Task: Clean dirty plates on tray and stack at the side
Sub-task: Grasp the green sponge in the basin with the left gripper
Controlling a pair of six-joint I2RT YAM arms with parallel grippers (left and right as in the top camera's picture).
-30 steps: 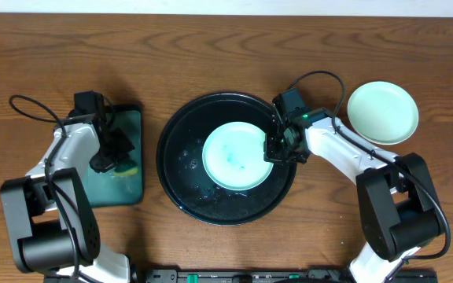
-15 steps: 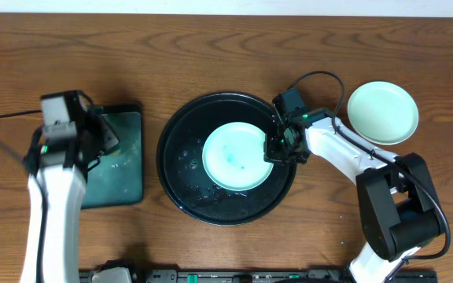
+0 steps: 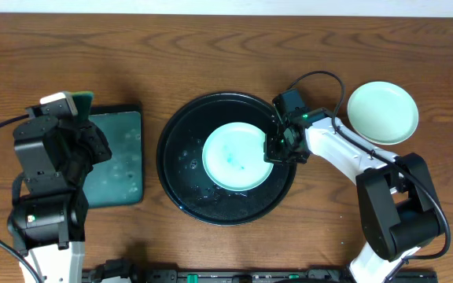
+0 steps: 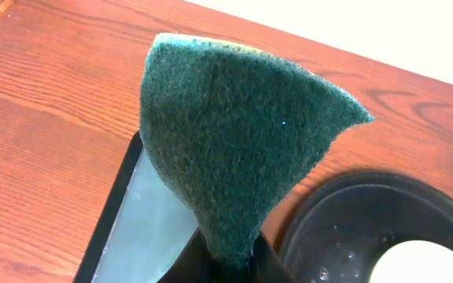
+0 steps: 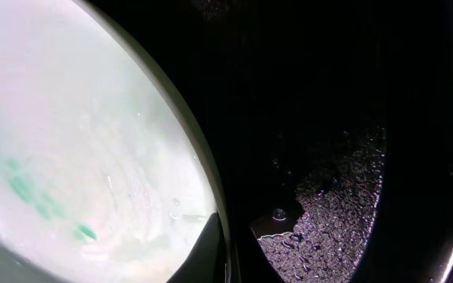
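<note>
Wood surface (image 3: 211, 47): black tray (image 3: 181, 196) w/ 1 smeared plate (image 3: 234, 157). R jaws pinch its rim; L jaws clamp scrub pad (image 4: 234, 141).

The scouring pad (image 4: 234, 149) looks coarse, the tray (image 3: 178, 185) glossy, the plate (image 3: 234, 157) smooth, the table (image 3: 211, 47) wooden

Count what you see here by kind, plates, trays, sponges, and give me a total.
Plates: 2, smeared plate and side plate
Trays: 2, round black tray and rectangular tray
Sponges: 1, green sponge
Total: 5
</note>
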